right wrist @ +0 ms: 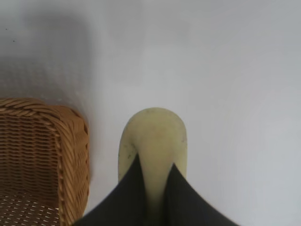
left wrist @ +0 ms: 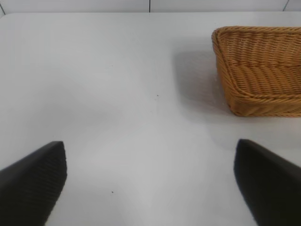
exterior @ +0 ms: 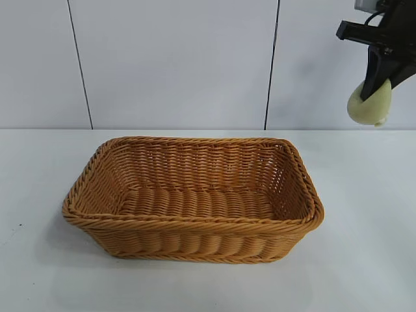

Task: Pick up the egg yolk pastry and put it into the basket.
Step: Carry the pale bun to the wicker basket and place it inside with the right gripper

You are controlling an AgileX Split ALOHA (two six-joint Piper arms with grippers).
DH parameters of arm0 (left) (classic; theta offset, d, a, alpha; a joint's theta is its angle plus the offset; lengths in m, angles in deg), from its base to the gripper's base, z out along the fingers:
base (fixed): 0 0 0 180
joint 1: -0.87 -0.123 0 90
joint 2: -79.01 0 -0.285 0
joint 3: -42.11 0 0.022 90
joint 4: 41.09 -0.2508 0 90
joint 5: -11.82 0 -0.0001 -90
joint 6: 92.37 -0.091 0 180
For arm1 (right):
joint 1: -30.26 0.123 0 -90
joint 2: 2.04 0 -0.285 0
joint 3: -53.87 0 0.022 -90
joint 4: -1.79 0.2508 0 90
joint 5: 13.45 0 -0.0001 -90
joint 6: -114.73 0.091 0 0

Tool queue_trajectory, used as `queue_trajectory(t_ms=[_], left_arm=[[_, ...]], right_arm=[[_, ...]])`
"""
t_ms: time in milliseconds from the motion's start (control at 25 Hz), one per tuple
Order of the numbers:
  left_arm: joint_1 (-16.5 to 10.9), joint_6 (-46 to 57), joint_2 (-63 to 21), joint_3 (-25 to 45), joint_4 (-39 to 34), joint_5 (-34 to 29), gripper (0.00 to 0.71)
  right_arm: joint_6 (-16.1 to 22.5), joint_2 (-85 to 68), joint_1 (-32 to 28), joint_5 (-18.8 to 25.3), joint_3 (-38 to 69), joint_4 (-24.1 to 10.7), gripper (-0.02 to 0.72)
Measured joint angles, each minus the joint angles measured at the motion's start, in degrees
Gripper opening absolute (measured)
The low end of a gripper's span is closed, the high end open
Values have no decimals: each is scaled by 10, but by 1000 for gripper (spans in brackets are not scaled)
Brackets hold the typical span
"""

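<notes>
Black left gripper (left wrist: 150, 181) idles, jaws spread wide, beside the basket (exterior: 195, 224). Right gripper (exterior: 376, 84) pinches the egg yolk pastry (exterior: 369, 104) aloft, the basket below and leftward. Carry step: next, travel over the rim, then release.

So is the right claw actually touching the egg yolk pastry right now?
Touching. In the right wrist view the right claw is pinched shut on the egg yolk pastry, its fingers pressing into it. The exterior view shows the pastry held in the air, off the table.
</notes>
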Motion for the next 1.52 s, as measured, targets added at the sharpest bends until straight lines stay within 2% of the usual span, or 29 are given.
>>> queue_trajectory(t_ms=[440, 760, 1120, 1400, 1520], left_arm=[[0, 0, 0, 0, 0, 0, 692], [0, 0, 0, 0, 0, 0, 692], [0, 0, 0, 0, 0, 0, 692], [0, 0, -2, 0, 0, 0, 692], [0, 0, -2, 0, 0, 0, 692]], right_arm=[[0, -12, 189, 0, -1, 3, 35], [30, -3, 294, -43, -1, -10, 35], [49, 84, 327, -105, -1, -12, 35], [50, 136, 327, -112, -1, -13, 38], [50, 137, 327, -112, -1, -12, 122]])
